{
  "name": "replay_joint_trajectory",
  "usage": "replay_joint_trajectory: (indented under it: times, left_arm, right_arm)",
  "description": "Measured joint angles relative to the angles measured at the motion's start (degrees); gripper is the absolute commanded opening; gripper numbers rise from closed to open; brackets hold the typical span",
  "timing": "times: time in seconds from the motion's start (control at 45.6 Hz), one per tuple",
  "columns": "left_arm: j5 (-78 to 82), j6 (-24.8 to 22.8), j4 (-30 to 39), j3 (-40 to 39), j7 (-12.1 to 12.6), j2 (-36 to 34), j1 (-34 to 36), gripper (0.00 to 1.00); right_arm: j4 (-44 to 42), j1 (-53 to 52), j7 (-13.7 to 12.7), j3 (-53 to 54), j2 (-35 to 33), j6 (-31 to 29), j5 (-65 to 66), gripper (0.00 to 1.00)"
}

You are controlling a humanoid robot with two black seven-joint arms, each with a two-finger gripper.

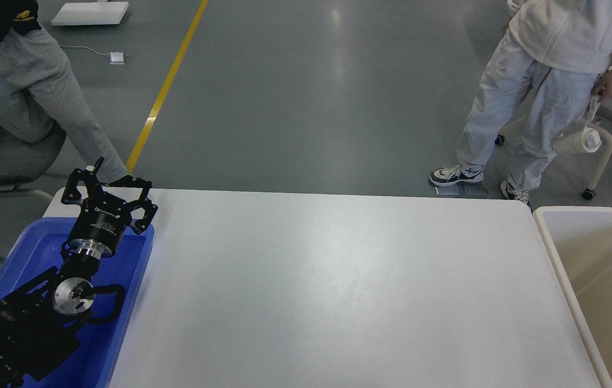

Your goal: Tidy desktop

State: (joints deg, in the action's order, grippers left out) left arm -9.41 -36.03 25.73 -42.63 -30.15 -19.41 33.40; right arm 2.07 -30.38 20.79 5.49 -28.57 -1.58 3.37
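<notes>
The desktop (338,280) is a large white tabletop with rounded corners, and its surface shows bare. My left arm comes in from the lower left over a blue plastic tray (136,269) that sits at the table's left edge. My left gripper (108,180) is above the tray's far end, near the table's far left corner. Its fingers are spread open and I see nothing held between them. My arm hides most of the tray's inside. My right arm and gripper are out of view.
A beige-white tub (551,253) stands against the table's right edge. Beyond the far edge, a person in white (543,81) stands on the grey floor at the right, and a seated person's leg (63,102) is at the far left.
</notes>
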Motion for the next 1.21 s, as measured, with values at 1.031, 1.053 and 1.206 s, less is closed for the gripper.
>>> replay_joint_trajectory:
  times: [1.031, 1.053, 1.206]
  left_arm:
    - [0.0, 0.0, 0.0, -0.1, 0.0, 0.0, 0.0, 1.00]
    - [0.0, 0.0, 0.0, -0.1, 0.0, 0.0, 0.0, 1.00]
    - [0.0, 0.0, 0.0, -0.1, 0.0, 0.0, 0.0, 1.00]
  right_arm:
    - [4.3, -2.6, 0.4, 7.3, -2.4, 3.4, 0.5, 1.00]
    - [4.9, -2.7, 0.4, 8.1, -2.7, 3.3, 0.5, 1.00]
    - [12.3, -2.8, 0.5, 16.2, -6.3, 3.2, 0.8, 1.00]
